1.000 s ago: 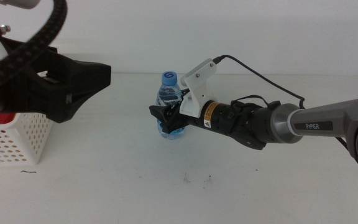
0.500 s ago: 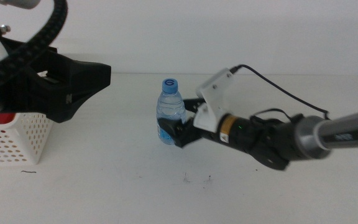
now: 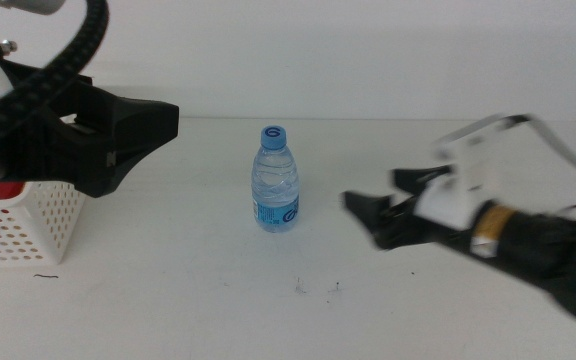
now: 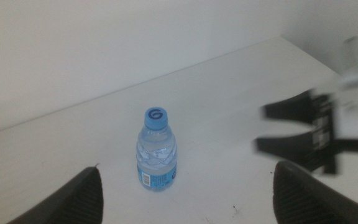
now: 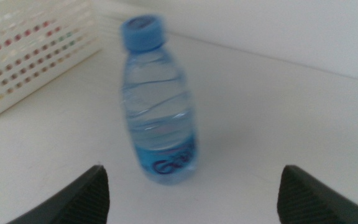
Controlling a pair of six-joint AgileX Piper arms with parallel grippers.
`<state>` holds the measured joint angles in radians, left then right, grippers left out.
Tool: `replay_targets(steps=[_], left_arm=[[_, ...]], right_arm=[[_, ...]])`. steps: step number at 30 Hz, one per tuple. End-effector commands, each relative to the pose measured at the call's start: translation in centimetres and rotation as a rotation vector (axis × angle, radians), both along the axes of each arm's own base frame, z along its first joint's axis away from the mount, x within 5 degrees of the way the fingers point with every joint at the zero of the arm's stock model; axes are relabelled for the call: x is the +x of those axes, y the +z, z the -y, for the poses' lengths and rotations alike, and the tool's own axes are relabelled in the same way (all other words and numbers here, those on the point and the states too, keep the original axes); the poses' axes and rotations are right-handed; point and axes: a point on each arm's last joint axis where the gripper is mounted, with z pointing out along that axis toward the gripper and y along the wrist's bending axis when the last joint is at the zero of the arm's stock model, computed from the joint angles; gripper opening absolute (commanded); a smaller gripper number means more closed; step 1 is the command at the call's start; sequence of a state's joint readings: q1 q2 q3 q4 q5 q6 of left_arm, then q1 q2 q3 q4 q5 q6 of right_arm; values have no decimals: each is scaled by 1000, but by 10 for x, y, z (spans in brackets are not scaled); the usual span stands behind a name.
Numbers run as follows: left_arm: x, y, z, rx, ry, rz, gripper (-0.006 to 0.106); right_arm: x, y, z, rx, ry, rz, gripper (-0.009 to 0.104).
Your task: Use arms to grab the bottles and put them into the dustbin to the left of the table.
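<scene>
**Water bottle stands free on the tabletop, both claws spread**

The white tabletop (image 3: 168,300) fills the scene, plain apart from a few small dark specks near its front.

The left arm is the biggest thing in the middle view, a black mass with a thick cable at the picture's left side. Its left claw (image 3: 133,120) hangs above the white lattice dustbin (image 3: 28,225) and points toward the centre of the tabletop. In its wrist view the two jaws stand wide apart with nothing between them.

The right arm comes in from the right side, blurred. Its right claw (image 3: 388,205) sits low over the tabletop, well apart from the bottle, jaws spread and empty; the right wrist view shows the same wide gap.

The dustbin sits at the left edge of the tabletop, with something red showing inside it.

The small clear water bottle (image 3: 276,180) with a blue cap stands upright near the middle of the tabletop, between the two claws, touched by neither.
</scene>
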<state>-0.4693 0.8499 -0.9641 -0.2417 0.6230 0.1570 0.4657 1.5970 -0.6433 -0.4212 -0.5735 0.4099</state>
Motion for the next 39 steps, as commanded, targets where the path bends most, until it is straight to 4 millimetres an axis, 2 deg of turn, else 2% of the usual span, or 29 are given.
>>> replay_targets(steps=[1, 4, 7, 10, 15, 17, 19, 24, 39], left_arm=[[1, 3, 0, -3, 3, 18, 94], [1, 3, 0, -3, 3, 18, 94], [1, 3, 0, -5, 4, 17, 94], [1, 3, 0, -5, 4, 17, 94], [1, 3, 0, -2, 3, 19, 94], [1, 3, 0, -2, 3, 19, 94], [1, 3, 0, -2, 3, 19, 94], [1, 3, 0, -4, 4, 17, 94], [1, 3, 0, -4, 4, 17, 94]], right_arm=[[-17, 27, 22, -16, -94, -29, 80], [-39, 61, 42, -68, -179, -4, 78], [-66, 99, 60, -102, -201, 108, 74], [-91, 132, 72, -131, -201, 111, 71], [-122, 192, 82, -211, -120, 91, 72], [-135, 217, 81, -216, -45, 25, 79], [-141, 230, 80, -226, -4, 10, 83], [-145, 242, 80, -197, 11, 11, 86], [-149, 239, 71, -185, 94, -17, 86]])
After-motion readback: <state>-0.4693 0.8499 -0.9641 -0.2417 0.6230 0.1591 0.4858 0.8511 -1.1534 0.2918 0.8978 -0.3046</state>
